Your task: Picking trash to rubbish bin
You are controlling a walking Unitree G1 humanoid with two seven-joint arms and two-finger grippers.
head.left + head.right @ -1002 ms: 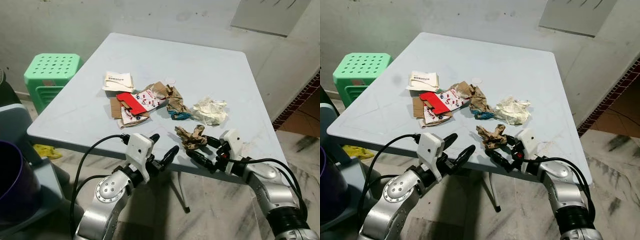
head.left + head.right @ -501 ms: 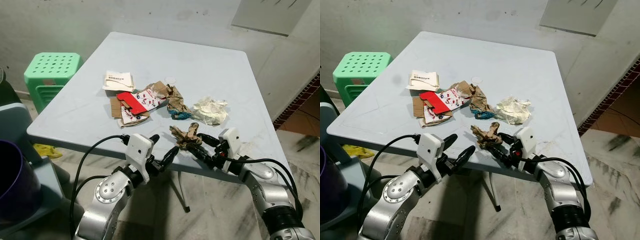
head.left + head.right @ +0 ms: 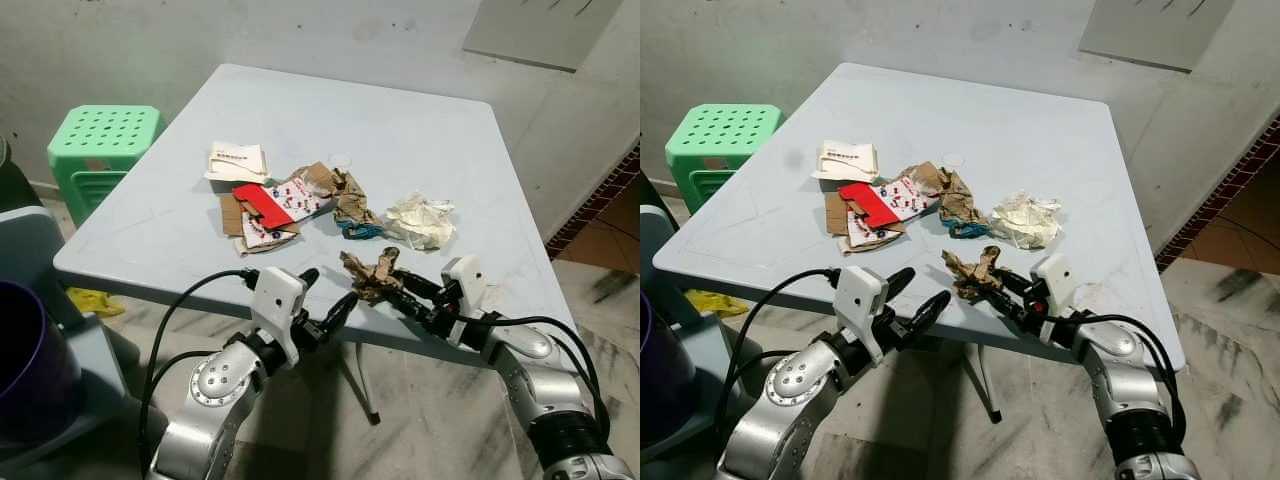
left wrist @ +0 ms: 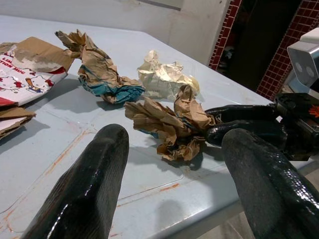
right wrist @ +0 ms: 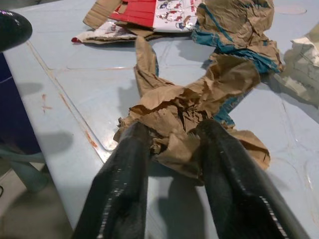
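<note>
Near the table point(image 3: 150, 240) front edge, right gripper point(image 3: 392, 291) is clenched on crumpled brown paper point(image 3: 366, 272) for removal; left gripper point(image 3: 326, 296), fingers spread, waits just off the edge.

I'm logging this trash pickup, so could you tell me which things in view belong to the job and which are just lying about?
Belongs to the job:
right gripper, closed on the crumpled brown paper
pale wrapper
brown-and-teal wad
red-and-white carton scraps
purple bin

Lying about:
green stool
left gripper, open, idle
</note>
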